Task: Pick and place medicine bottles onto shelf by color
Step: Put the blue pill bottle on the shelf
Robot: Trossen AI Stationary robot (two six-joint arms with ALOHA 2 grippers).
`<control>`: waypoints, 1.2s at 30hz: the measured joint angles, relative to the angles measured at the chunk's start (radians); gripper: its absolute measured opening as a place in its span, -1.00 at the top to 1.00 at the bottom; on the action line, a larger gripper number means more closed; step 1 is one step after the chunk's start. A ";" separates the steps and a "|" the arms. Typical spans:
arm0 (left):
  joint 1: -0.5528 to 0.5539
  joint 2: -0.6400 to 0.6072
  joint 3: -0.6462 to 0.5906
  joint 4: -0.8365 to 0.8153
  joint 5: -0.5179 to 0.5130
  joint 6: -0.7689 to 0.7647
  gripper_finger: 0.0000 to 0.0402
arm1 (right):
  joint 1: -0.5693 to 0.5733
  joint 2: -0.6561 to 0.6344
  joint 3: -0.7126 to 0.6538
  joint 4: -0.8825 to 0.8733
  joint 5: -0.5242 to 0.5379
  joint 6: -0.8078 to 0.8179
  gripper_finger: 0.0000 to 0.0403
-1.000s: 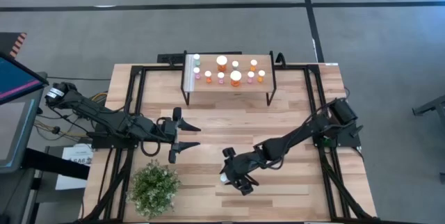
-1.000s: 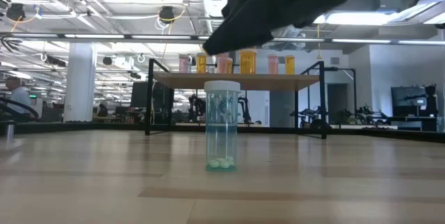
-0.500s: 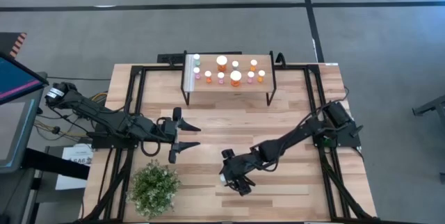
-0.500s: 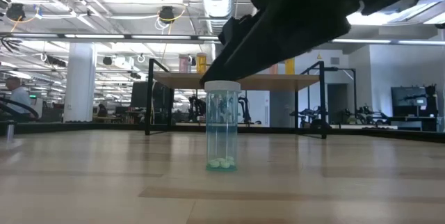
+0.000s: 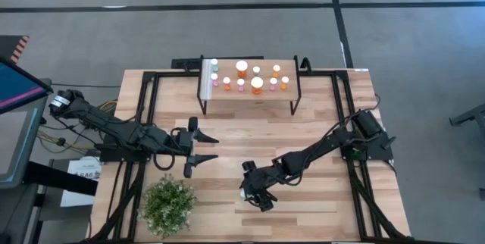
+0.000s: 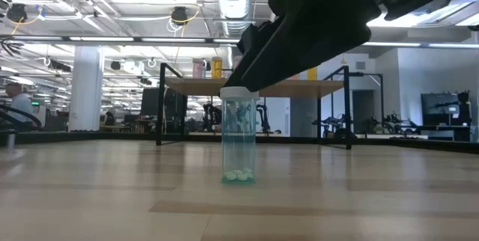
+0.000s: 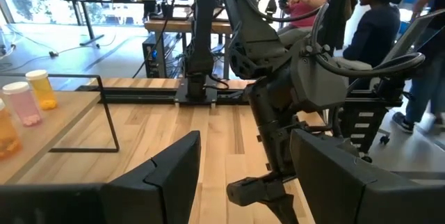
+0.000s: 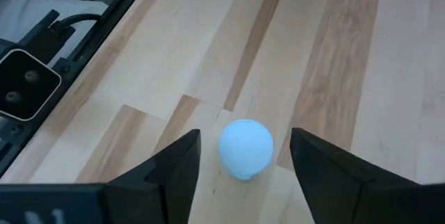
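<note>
Currently noted, one moment at the table:

Bottle in play: a pale blue-green medicine bottle (image 6: 239, 135) stood upright on the tabletop (image 5: 318, 134), toward the front edge, just right of the green plant (image 5: 167, 204).
Its look: clear tinted body, tall and narrow, round white cap; a few small pale pills lay at the bottom.
Right gripper: the right gripper (image 5: 254, 195) reached toward the top of that bottle at a slant. In the right wrist view the cap (image 8: 246, 148) sat between the two dark fingers (image 8: 170, 170) with bare wood showing on either side, so the jaws stood apart and gripped nothing.
Left gripper: the left gripper (image 5: 198, 146) waited mid-table, left of centre, fingers spread wide, nothing between them.
Shelf: the shelf (image 5: 250, 98) stood at the back of the table, well apart from the lone bottle.
On the shelf: shelved bottles (image 5: 257, 85), white-capped, orange and pink, two of them larger; a pale one sat near the white strip.
</note>
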 joint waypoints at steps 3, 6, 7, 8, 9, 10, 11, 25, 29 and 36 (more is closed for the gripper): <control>0.000 0.000 0.000 0.000 0.000 0.000 -0.05 | -0.005 0.000 0.000 -0.002 0.000 0.003 -0.12; 0.000 0.000 0.000 0.000 0.000 0.000 -0.05 | -0.005 0.000 0.000 -0.003 0.000 0.004 -0.03; 0.000 0.000 0.000 0.000 0.000 0.000 -0.05 | -0.005 0.000 0.000 -0.003 0.000 0.005 0.00; 0.000 0.000 0.000 0.000 0.000 0.000 -0.05 | -0.005 0.000 0.000 -0.004 0.000 0.006 0.03; 0.000 0.000 0.000 0.000 0.000 0.000 -0.05 | -0.005 0.000 0.000 -0.006 0.000 0.006 0.06; 0.000 0.000 0.000 0.000 0.000 0.000 -0.05 | -0.005 0.000 0.000 -0.007 0.000 0.006 0.09; 0.000 0.000 0.000 0.000 0.000 0.000 -0.05 | -0.005 0.000 0.000 -0.007 0.000 0.006 0.12; 0.000 0.000 0.000 0.000 0.000 0.000 -0.05 | -0.005 -0.001 0.001 -0.006 0.000 0.006 0.38; 0.000 0.000 0.000 0.000 0.000 0.000 -0.05 | -0.011 -0.001 0.001 -0.008 0.000 0.008 0.37; 0.000 0.000 0.000 0.000 0.000 0.000 -0.05 | -0.036 -0.074 0.000 -0.103 0.000 0.021 0.39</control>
